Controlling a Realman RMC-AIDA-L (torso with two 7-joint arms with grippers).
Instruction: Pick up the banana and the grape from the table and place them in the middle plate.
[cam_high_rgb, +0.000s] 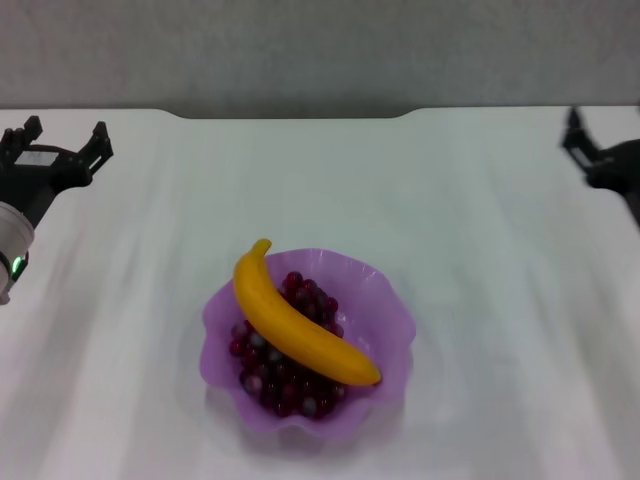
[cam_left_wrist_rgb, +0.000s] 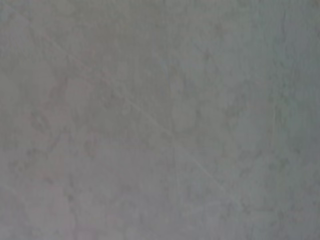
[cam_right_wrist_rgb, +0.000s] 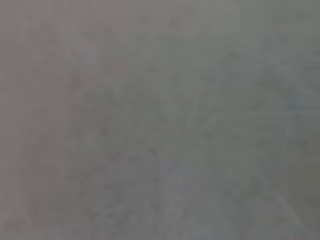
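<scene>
The banana (cam_high_rgb: 300, 330) lies across the grapes (cam_high_rgb: 285, 385) inside the plate (cam_high_rgb: 390, 300). Left gripper (cam_high_rgb: 60, 140), spread and empty, sits far left of it; right gripper is also open and empty.

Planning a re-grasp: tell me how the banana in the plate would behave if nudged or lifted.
The banana looks smooth and glossy, so probably slippery. It lies across the grape bunch in the middle plate, likely rocking or sliding if pushed. It looks rigid, so it should lift in one piece.
</scene>
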